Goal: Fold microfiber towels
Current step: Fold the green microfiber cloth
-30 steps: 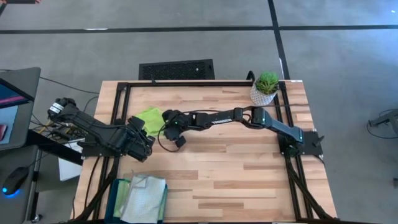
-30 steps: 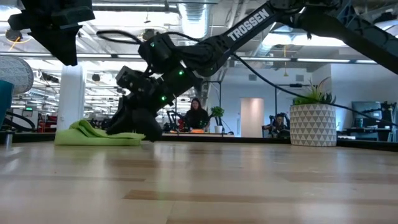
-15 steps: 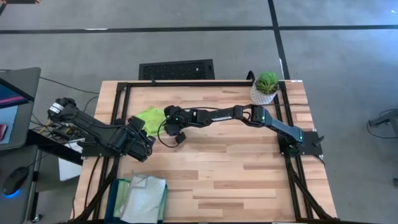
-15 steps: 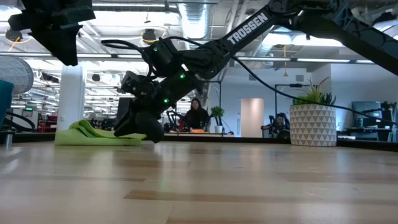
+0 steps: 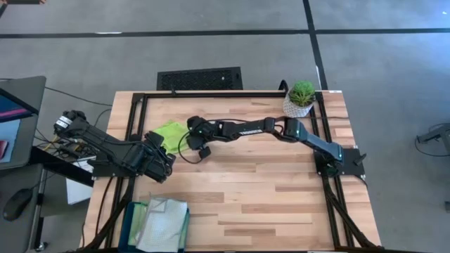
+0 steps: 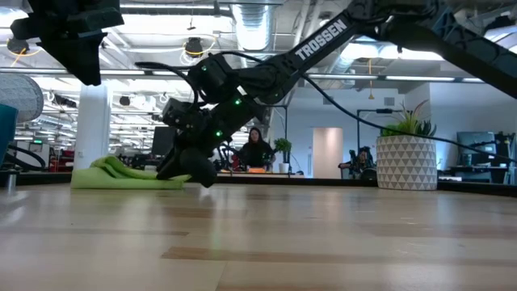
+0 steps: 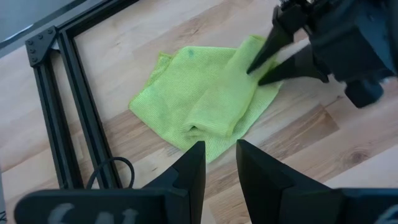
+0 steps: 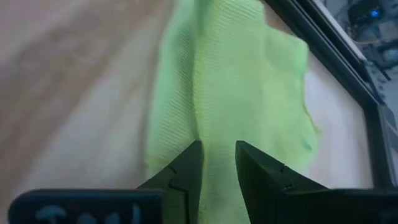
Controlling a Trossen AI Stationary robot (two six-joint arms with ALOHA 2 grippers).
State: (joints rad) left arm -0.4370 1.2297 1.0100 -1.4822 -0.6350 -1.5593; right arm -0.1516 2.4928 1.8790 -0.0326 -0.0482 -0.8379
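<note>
A lime green microfiber towel (image 5: 169, 131) lies rumpled and partly folded on the wood at the table's far left, flat on its underside (image 7: 199, 99). My right gripper (image 5: 188, 128) reaches in low from the table's right. Its two fingers (image 7: 267, 50) slant down at the towel's right-hand edge with a narrow gap and nothing between them (image 8: 219, 149). My left gripper (image 7: 221, 152) hangs above the table just near of the towel, open with a narrow gap and holding nothing. My right gripper's fingertips lie over the towel's right-hand edge (image 7: 245, 84), slanting down from the table's right. Whether they touch the cloth I cannot tell. No cloth is pinched between them.
A teal bin (image 5: 131, 223) holding more pale towels stands at the near left corner. A potted plant (image 5: 301, 98) sits at the far right. Black frame rails (image 5: 135, 116) border the table close behind the towel. Bare wood spreads across the middle and right.
My right gripper has swung toward the table's far edge and in against the towel's right-hand edge, staying low over the wood. The towel lies as before.
</note>
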